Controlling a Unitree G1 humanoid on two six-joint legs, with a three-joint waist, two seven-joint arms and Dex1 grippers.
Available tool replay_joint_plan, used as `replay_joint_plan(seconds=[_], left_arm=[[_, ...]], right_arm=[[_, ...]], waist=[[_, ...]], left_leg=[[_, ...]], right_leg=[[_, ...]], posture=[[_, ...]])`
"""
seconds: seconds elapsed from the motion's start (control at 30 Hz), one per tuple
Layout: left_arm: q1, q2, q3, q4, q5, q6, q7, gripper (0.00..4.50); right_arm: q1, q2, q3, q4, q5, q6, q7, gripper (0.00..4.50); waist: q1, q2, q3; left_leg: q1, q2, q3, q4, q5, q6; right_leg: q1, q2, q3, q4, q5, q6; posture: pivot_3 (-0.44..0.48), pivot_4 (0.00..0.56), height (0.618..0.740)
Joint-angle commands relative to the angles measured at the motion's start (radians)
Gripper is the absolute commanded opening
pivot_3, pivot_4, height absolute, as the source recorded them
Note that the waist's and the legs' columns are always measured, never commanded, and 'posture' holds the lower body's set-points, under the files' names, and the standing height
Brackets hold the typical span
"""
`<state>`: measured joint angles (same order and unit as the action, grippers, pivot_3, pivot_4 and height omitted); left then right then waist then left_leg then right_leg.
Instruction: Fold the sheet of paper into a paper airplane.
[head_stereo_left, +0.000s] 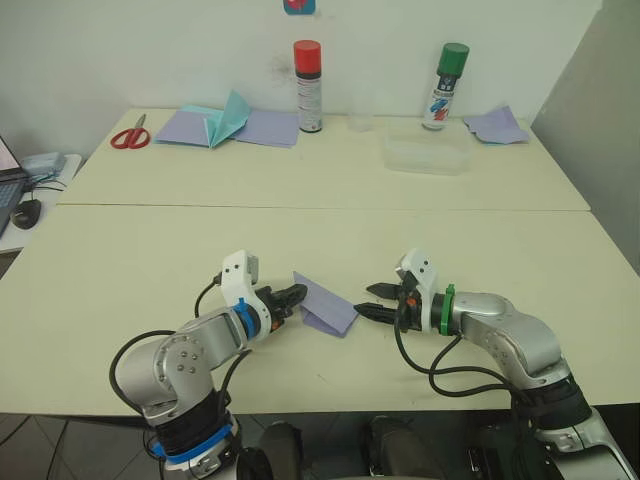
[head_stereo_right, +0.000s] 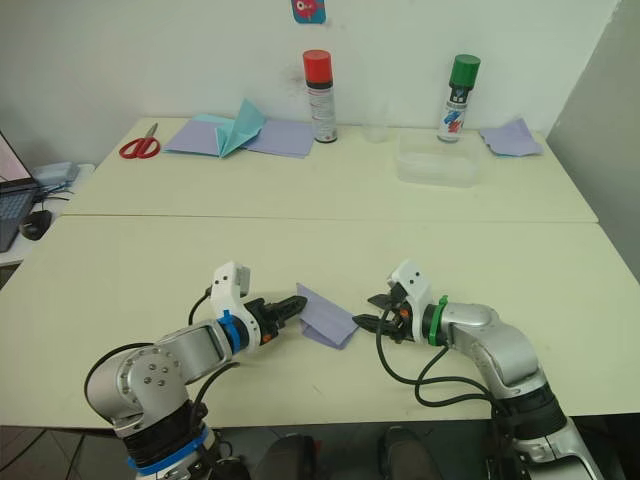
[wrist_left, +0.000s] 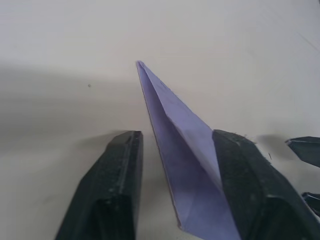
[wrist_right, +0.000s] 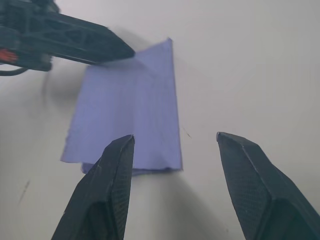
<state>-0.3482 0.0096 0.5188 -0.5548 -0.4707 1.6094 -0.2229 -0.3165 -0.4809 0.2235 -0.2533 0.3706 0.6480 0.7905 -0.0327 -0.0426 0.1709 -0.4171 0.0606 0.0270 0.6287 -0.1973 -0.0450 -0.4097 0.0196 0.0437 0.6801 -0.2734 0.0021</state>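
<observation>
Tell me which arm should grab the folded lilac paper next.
Right, probably. The left gripper is open with the paper airplane still between its fingers. The right gripper, also open, sits just short of the paper's other edge.

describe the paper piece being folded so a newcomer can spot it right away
On the near half of the cream table, look between the two robot arms: the left tool and the right tool point at each other there. Lying between their tips is the folded paper, small, lilac and creased. Unlike the wider lilac sheets and teal paper at the back edge, it is folded and alone.
</observation>
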Motion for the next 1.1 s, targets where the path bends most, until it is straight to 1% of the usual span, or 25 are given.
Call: replay_joint_plan(seconds=[0.03, 0.1, 0.13, 0.17, 0.2, 0.23, 0.27, 0.3, 0.33, 0.4, 0.47, 0.57, 0.67, 0.73, 0.77, 0.83, 0.93, 0.97, 1.1], left_arm=[[0.008, 0.152, 0.037, -0.051, -0.111, 0.005, -0.087, 3.69], [0.026, 0.293, 0.015, -0.075, -0.187, -0.006, -0.203, 4.35], [0.089, 0.427, -0.055, -0.111, -0.186, -0.136, -0.335, 4.45], [0.165, 0.551, -0.126, -0.14, -0.154, -0.302, -0.473, 4.45], [0.243, 0.654, -0.181, -0.147, -0.118, -0.461, -0.596, 4.45], [0.325, 0.743, -0.224, -0.134, -0.061, -0.649, -0.722, 4.45], [0.389, 0.802, -0.252, -0.103, -0.002, -0.818, -0.811, 4.45], [0.443, 0.842, -0.272, -0.062, 0.053, -0.998, -0.889, 4.45], [0.479, 0.864, -0.285, -0.025, 0.09, -1.133, -0.939, 4.45], [0.489, 0.861, -0.3, 0.042, 0.115, -1.283, -0.973, 4.45], [0.481, 0.851, -0.32, 0.082, 0.127, -1.379, -0.991, 4.45], [0.456, 0.827, -0.351, 0.1, 0.131, -1.443, -0.975, 4.45], [0.441, 0.814, -0.369, 0.103, 0.128, -1.462, -0.955, 4.45], [0.432, 0.807, -0.374, 0.105, 0.124, -1.46, -0.938, 4.5], [0.428, 0.806, -0.376, 0.104, 0.121, -1.456, -0.931, 4.5], [0.423, 0.808, -0.381, 0.104, 0.119, -1.45, -0.924, 4.5], [0.416, 0.807, -0.38, 0.109, 0.103, -1.417, -0.908, 4.5], [0.414, 0.807, -0.381, 0.11, 0.101, -1.413, -0.904, 4.5], [0.42, 0.811, -0.376, 0.109, 0.09, -1.414, -0.902, 4.5]], right_arm=[[0.039, -0.064, 0.045, -0.025, -0.105, -0.281, 0.098, 2.73], [0.055, -0.07, 0.055, 0.004, -0.127, -0.373, 0.125, 2.73], [0.057, -0.068, 0.066, 0.03, -0.152, -0.443, 0.135, 2.73], [0.057, -0.064, 0.077, 0.057, -0.175, -0.509, 0.146, 2.73], [0.053, -0.059, 0.09, 0.086, -0.196, -0.57, 0.157, 2.73], [0.047, -0.048, 0.103, 0.118, -0.217, -0.623, 0.162, 2.73], [0.038, -0.033, 0.109, 0.146, -0.229, -0.654, 0.16, 2.73], [0.028, -0.016, 0.117, 0.171, -0.239, -0.681, 0.157, 2.73], [0.02, -0.001, 0.122, 0.191, -0.25, -0.705, 0.154, 2.73], [0.004, 0.029, 0.135, 0.226, -0.27, -0.761, 0.152, 2.73], [-0.005, 0.041, 0.15, 0.256, -0.289, -0.811, 0.166, 2.73], [-0.022, 0.068, 0.16, 0.289, -0.301, -0.822, 0.158, 2.73], [-0.038, 0.093, 0.155, 0.313, -0.319, -0.83, 0.139, 2.73], [-0.041, 0.099, 0.151, 0.328, -0.33, -0.824, 0.131, 2.34], [-0.041, 0.099, 0.149, 0.331, -0.332, -0.823, 0.13, 2.1], [-0.04, 0.098, 0.147, 0.335, -0.331, -0.827, 0.133, 1.45], [-0.02, 0.094, 0.141, 0.315, -0.309, -0.804, 0.145, 0.29], [-0.016, 0.091, 0.141, 0.313, -0.308, -0.804, 0.149, 0.02], [-0.018, 0.09, 0.134, 0.325, -0.282, -0.825, 0.175, 0.02]], waist=[[-0.001, 0.0, 0.0], [-0.003, -0.001, 0.0], [-0.004, -0.001, 0.001], [-0.012, -0.003, 0.001], [-0.014, -0.001, 0.002], [-0.015, 0.0, 0.002], [-0.015, 0.001, 0.002], [-0.014, 0.002, 0.002], [-0.012, 0.003, 0.003], [-0.006, 0.003, 0.003], [0.005, 0.003, 0.003], [0.009, 0.003, 0.003], [0.006, 0.003, 0.003], [0.004, 0.003, 0.003], [0.004, 0.003, 0.003], [0.004, 0.003, 0.003], [0.004, 0.003, 0.003], [0.004, 0.003, 0.003], [0.004, 0.003, 0.003]], left_leg=[[0.0, 0.0, 0.0, 0.0, 0.0, 0.0], [0.001, 0.001, 0.0, 0.0, 0.0, 0.0], [0.001, 0.001, 0.0, 0.0, 0.0, 0.0], [0.001, 0.002, 0.0, -0.001, 0.0, 0.0], [0.001, 0.002, 0.001, -0.001, 0.0, -0.001], [0.002, 0.002, 0.001, -0.002, -0.001, -0.002], [0.003, 0.002, 0.001, -0.003, -0.001, -0.002], [0.004, 0.002, 0.002, -0.004, -0.001, -0.003], [0.004, 0.003, 0.003, -0.004, -0.001, -0.003], [0.003, 0.003, 0.004, -0.003, -0.001, -0.002], [0.002, 0.003, 0.004, -0.002, -0.001, -0.002], [0.001, 0.002, 0.004, -0.002, -0.001, -0.002], [0.001, 0.002, 0.005, -0.002, -0.001, -0.002], [0.001, 0.003, 0.005, -0.002, -0.001, -0.002], [0.001, 0.003, 0.005, -0.003, -0.001, -0.002], [0.001, 0.003, 0.005, -0.003, -0.001, -0.002], [0.001, 0.003, 0.004, -0.003, -0.001, -0.002], [0.001, 0.004, 0.003, -0.002, -0.001, -0.002], [0.002, 0.004, 0.003, -0.002, -0.001, -0.002]], right_leg=[[0.0, 0.0, 0.0, 0.0, 0.0, 0.0], [0.0, 0.0, 0.0, 0.0, 0.0, 0.0], [0.0, 0.001, 0.0, 0.0, 0.0, 0.0], [-0.001, 0.001, 0.0, 0.0, 0.0, 0.0], [-0.001, 0.001, 0.001, 0.0, 0.0, -0.001], [-0.001, -0.003, 0.0, 0.0, -0.001, -0.003], [-0.001, -0.005, 0.001, 0.001, -0.001, -0.005], [0.0, -0.007, 0.001, 0.0, -0.002, -0.006], [0.0, -0.01, 0.002, 0.0, -0.005, -0.012], [-0.001, -0.013, 0.003, 0.0, -0.006, -0.013], [-0.002, -0.013, 0.002, 0.0, -0.006, -0.013], [-0.001, -0.013, 0.002, -0.001, -0.006, -0.013], [-0.002, -0.012, 0.001, -0.001, -0.005, -0.011], [-0.002, -0.011, 0.001, -0.001, -0.002, -0.006], [-0.002, -0.01, 0.001, -0.001, -0.002, -0.006], [-0.002, -0.006, 0.001, 0.0, -0.002, -0.006], [-0.002, -0.005, 0.001, 0.0, -0.002, -0.006], [-0.002, -0.004, 0.001, 0.0, -0.002, -0.007], [-0.002, -0.004, 0.001, 0.001, -0.002, -0.007]], posture=[[0.0, 0.15, 0.74], [0.0, 0.15, 0.74], [0.0, 0.15, 0.74], [0.0, 0.15, 0.74], [0.0, 0.15, 0.74], [0.0, 0.15, 0.74], [0.0, 0.15, 0.74], [0.0, 0.15, 0.74], [0.0, 0.15, 0.74], [0.0, 0.15, 0.74], [0.0, 0.15, 0.74], [0.0, 0.15, 0.74], [0.0, 0.15, 0.74], [0.0, 0.15, 0.74], [0.0, 0.15, 0.74], [0.0, 0.15, 0.74], [0.0, 0.15, 0.74], [0.0, 0.15, 0.74], [0.0, 0.15, 0.74]])
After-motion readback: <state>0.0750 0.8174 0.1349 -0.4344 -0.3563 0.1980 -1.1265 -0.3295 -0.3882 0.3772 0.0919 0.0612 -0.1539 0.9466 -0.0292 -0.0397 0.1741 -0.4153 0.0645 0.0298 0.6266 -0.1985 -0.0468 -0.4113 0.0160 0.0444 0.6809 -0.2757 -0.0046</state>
